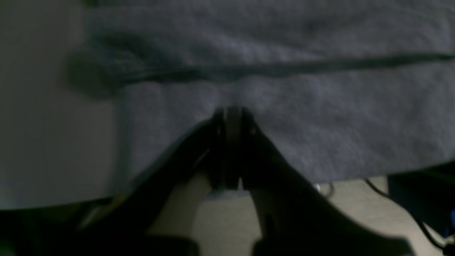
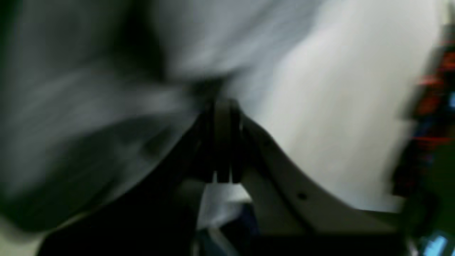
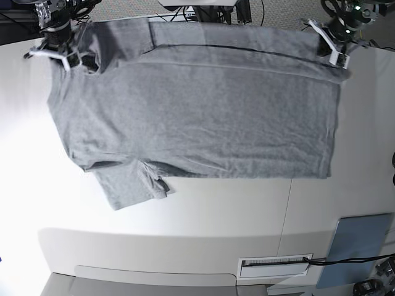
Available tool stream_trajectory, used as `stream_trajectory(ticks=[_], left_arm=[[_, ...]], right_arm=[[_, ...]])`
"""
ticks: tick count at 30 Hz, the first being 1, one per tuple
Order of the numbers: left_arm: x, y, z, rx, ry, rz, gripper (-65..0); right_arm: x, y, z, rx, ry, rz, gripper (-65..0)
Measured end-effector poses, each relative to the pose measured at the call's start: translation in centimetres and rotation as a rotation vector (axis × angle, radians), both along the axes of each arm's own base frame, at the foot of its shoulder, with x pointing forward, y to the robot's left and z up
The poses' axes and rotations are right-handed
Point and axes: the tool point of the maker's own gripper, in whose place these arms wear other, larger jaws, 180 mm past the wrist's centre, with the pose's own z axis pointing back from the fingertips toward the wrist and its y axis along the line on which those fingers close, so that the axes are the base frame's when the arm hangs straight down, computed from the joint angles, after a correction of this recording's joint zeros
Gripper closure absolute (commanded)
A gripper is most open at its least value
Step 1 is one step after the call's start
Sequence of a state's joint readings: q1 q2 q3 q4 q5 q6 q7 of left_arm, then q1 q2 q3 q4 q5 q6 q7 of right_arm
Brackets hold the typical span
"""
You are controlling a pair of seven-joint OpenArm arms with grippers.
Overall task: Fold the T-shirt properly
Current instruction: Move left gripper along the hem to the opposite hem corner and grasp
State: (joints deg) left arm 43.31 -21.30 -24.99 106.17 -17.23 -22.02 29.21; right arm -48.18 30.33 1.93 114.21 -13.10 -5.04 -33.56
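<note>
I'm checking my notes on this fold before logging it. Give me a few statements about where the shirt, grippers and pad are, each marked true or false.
1. The T-shirt lies spread out on the table. True.
2. Both grippers are open and clear of the cloth. False: the left gripper and right gripper are shut on the T-shirt's far edge.
3. "HUGGING FACE" lettering shows on top. False: the upper side is plain grey.
4. The blue-grey pad lies apart from the T-shirt. True.
</note>
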Motion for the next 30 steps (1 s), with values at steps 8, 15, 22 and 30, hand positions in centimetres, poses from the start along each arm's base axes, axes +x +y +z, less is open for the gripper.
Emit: stream_trajectory(ticks=[8, 15, 22, 30], left_arm=[[5.3, -1.5, 5.2, -0.01, -0.205, -0.08, -26.7], [13.5, 0.2, 7.9, -0.048, -0.321, 0.018, -29.7], [21.2, 3.1, 8.7, -0.103, -0.392, 0.128, -29.6], [26.3, 5.1, 4.1, -0.169, -0.269, 0.231, -29.6]], right_arm=[[4.2, 0.4, 2.5, -0.014, -0.125, 0.026, -8.3], [7.6, 0.5, 4.6, -0.013, -0.228, 0.028, -23.8], [10.6, 0.7, 6.9, -0.004, -0.33, 0.031, -23.8], [10.6, 2.0, 5.7, 0.142, -0.294, 0.01, -23.8]])
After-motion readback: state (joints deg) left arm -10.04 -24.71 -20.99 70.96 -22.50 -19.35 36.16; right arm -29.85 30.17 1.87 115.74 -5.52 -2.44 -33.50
